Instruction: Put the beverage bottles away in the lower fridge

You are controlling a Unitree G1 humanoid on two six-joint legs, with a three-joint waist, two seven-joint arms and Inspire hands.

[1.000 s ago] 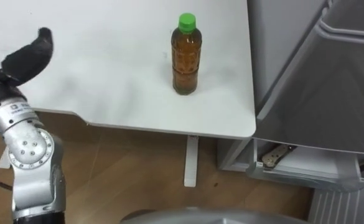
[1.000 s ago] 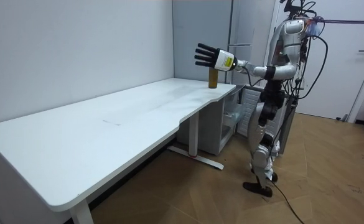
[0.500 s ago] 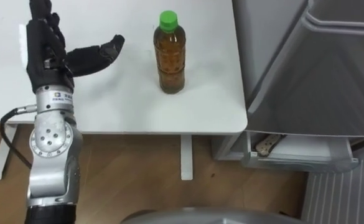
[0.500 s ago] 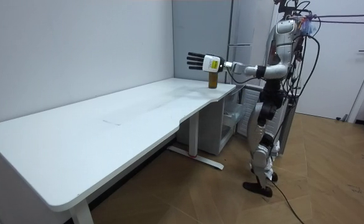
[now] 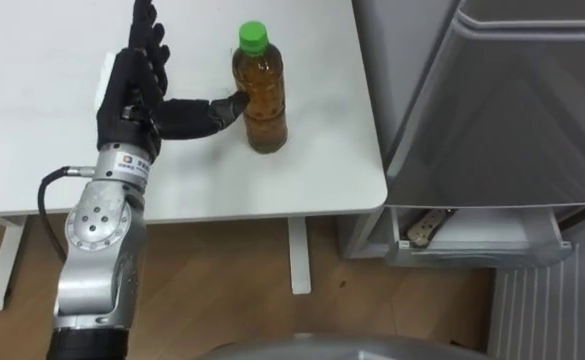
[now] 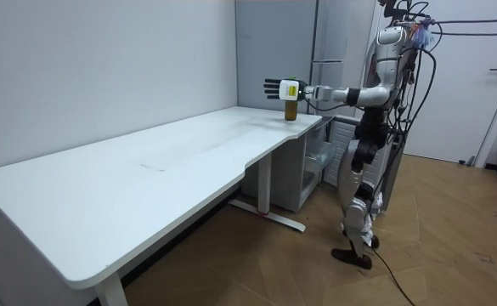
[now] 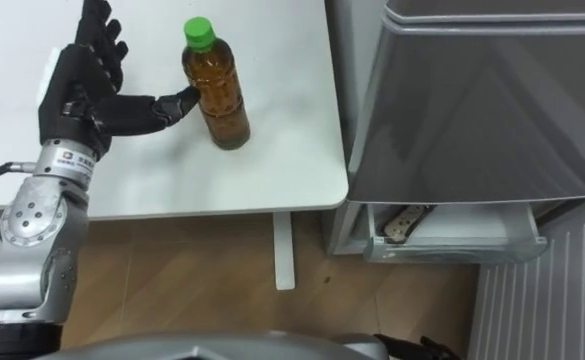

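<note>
A bottle of amber drink [image 5: 259, 96] with a green cap stands upright on the white table [image 5: 42, 170], near its right end. My left hand [image 5: 137, 85] is open just left of the bottle, fingers straight and spread upward, thumb stretched toward the bottle with its tip at the bottle's side. In the right eye view the bottle [image 7: 217, 88] and the left hand [image 7: 79, 85] stand the same way. In the room view I stand at the table's far end, left arm held out over the bottle [image 6: 290, 109].
A grey fridge [image 5: 482, 100] stands right of the table. Its lower drawer [image 5: 472, 235] is pulled out a little, with a small object lying inside. Wooden floor lies below the table's edge. The long table [image 6: 146, 178] stretches away from me along the wall.
My left hand has moved right across the table toward the bottle, its thumb now reaching the bottle's side. The eye view has shifted as I turned.
</note>
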